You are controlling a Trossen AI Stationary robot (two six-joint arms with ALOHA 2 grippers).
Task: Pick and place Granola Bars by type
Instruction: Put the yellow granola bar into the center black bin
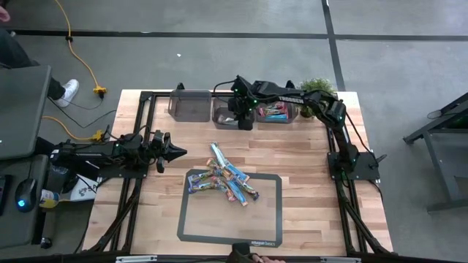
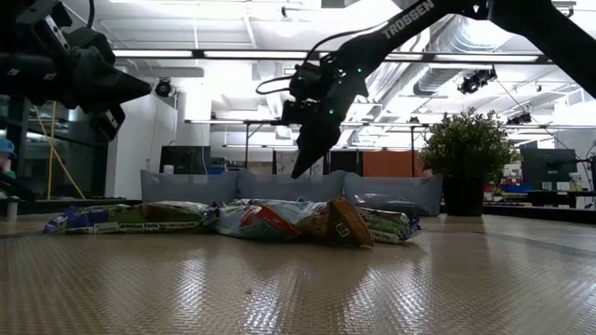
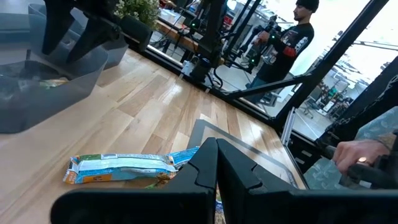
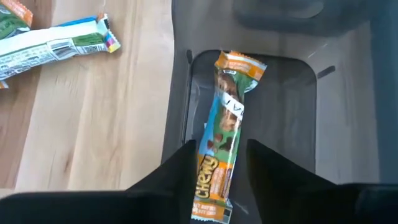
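From above, the wooden desk [image 1: 307, 197] carries a dark-edged mat [image 1: 267, 219] near its front, and a loose pile of granola bars [image 1: 225, 181] lies across the mat's back edge, one blue bar reaching onto bare wood. Three clear bins stand in a row along the far edge: the left bin [image 1: 189, 104], the middle bin [image 1: 227, 115] and the right bin [image 1: 276, 112], which already holds a few bars. The right end effector [image 1: 245, 120] hangs over the middle bin, while the left end effector [image 1: 175, 151] waits at the desk's left side, well apart from the pile. A potted plant [image 1: 319, 88] stands at the far right corner. At desk level, the pile sits in front of the bins, the right end effector [image 2: 303, 166] points down just above the bin row, and the left end effector [image 2: 126, 91] is raised at the side with its fingers pressed together. From the left wrist, the closed fingers [image 3: 214, 171] point past one blue-and-white bar [image 3: 121, 167] towards the mat; a person [image 3: 292, 40] stands beyond the desk. From the right wrist, the spread fingers [image 4: 180, 171] straddle one orange-ended bar [image 4: 225, 127] lying released on the middle bin's floor; whether they touch it is unclear.
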